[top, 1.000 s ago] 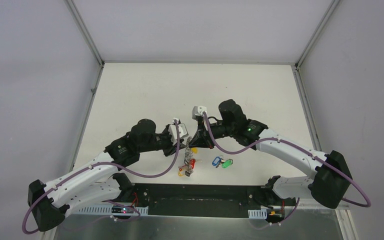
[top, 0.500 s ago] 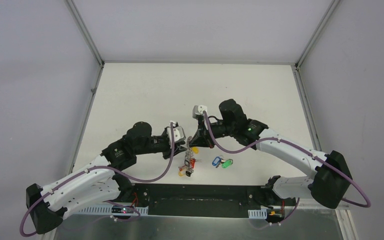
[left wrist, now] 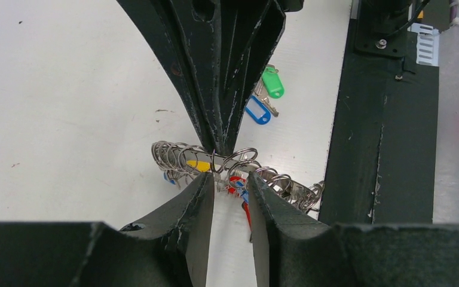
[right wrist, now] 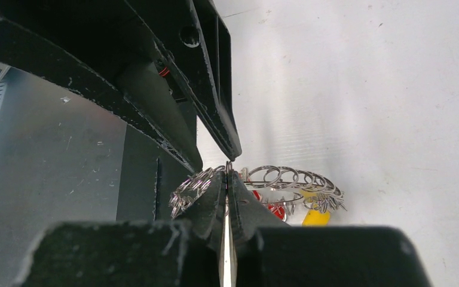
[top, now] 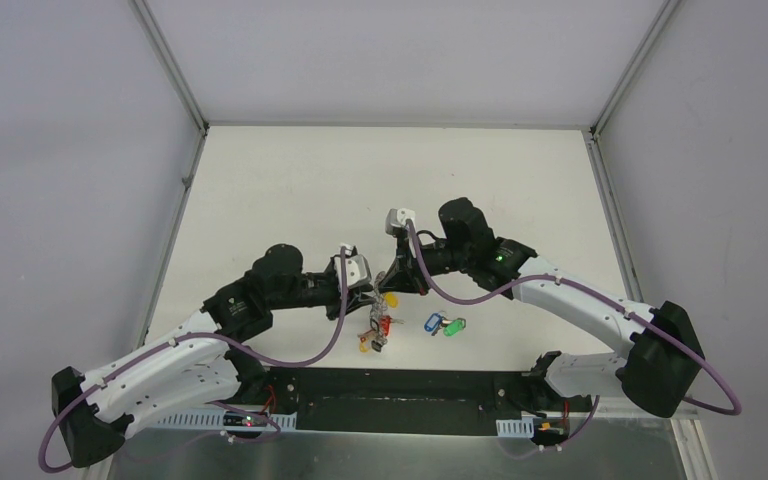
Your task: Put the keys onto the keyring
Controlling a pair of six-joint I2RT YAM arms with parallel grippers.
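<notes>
The keyring, a large silvery ring strung with small loops and red and yellow tagged keys, hangs above the table. My right gripper is shut on its rim. My left gripper faces it with jaws narrowly open, fingertips at the loops and nothing clamped between them. The keys, one with a blue tag and one with a green tag, lie together on the table beyond the ring. From above, the keyring dangles under both grippers, with the blue tag and green tag to its right.
A black strip runs along the table's near edge, close under the hanging ring. Grey walls with metal posts enclose the white table on three sides.
My left arm has moved only slightly, its gripper staying at the keyring; its jaws have narrowed slightly. The right gripper and the ring have stayed put.
</notes>
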